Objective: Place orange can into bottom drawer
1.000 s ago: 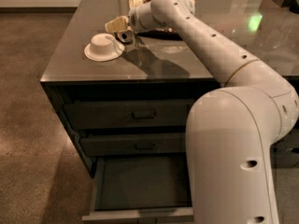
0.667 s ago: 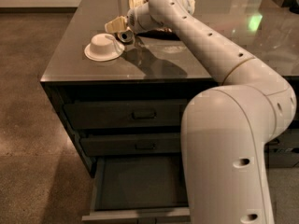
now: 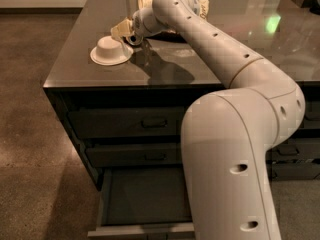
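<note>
My gripper (image 3: 128,32) is at the far left of the dark countertop (image 3: 100,69), just behind and to the right of a white bowl (image 3: 111,50) that lies upside down. It hangs low over the surface. The orange can does not show; a silver can end and cream wrapping show at the gripper's tip. The bottom drawer (image 3: 142,199) of the left stack is pulled out, and its dark inside looks empty. My white arm runs from the lower right up across the counter to the gripper.
A brown-and-cream snack bag (image 3: 201,6) lies behind the arm at the back of the counter. Two shut drawers with dark handles (image 3: 152,122) sit above the open one. The right drawer stack (image 3: 295,149) is mostly behind my arm. Brown floor lies to the left.
The gripper stays beside the bowl. The near part of my arm has shifted slightly to the left.
</note>
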Controlling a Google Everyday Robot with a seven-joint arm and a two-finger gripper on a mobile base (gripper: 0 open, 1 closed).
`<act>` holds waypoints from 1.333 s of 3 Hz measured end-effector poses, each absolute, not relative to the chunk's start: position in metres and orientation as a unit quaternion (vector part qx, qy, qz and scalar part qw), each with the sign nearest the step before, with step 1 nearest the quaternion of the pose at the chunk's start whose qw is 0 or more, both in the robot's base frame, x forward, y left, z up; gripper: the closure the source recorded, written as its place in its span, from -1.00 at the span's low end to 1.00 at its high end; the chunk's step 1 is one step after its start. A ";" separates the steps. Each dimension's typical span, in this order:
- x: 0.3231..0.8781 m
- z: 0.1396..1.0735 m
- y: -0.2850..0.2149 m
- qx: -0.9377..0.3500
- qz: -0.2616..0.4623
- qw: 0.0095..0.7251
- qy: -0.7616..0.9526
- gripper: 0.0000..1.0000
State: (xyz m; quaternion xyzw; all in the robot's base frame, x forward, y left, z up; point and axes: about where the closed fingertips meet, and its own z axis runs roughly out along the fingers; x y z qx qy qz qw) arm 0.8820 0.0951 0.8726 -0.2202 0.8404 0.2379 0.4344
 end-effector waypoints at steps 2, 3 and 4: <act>0.884 0.863 0.098 -0.208 0.242 0.412 0.854 0.33; 0.884 0.870 0.098 -0.208 0.242 0.412 0.854 0.80; 0.884 0.873 0.098 -0.208 0.242 0.412 0.854 1.00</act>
